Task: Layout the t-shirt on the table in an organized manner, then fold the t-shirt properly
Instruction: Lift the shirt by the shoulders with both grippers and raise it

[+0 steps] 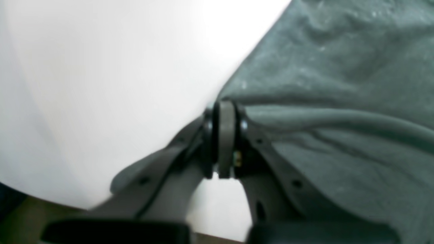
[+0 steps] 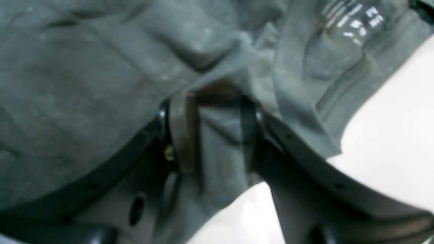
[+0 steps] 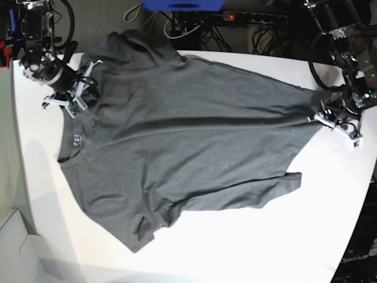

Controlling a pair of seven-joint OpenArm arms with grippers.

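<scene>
You've got one t-shirt point(image 3: 182, 141) spread across the white table point(image 3: 247, 247), collar end to the left of the base view, hem end to the right, with folds bunched along its near edge and a near corner turned over. Two grippers are on it, one at each end. Your left gripper point(image 1: 223, 135), at the right of the base view, has its jaws pressed fully together, pinching the shirt's edge where the cloth meets bare table. Your right gripper point(image 2: 210, 132), at the far left by the collar, has its jaws standing about half apart with a fold of the shirt lying between them; whether they actually press on it you can't tell, the picture is too blurred. The small neck label point(image 3: 76, 141) shows just near of that gripper. Behind the far edge of the table you have a tangle of black cables point(image 3: 235, 32), a power strip point(image 3: 250, 17) with a red light, and one blue object point(image 3: 182, 5).
</scene>
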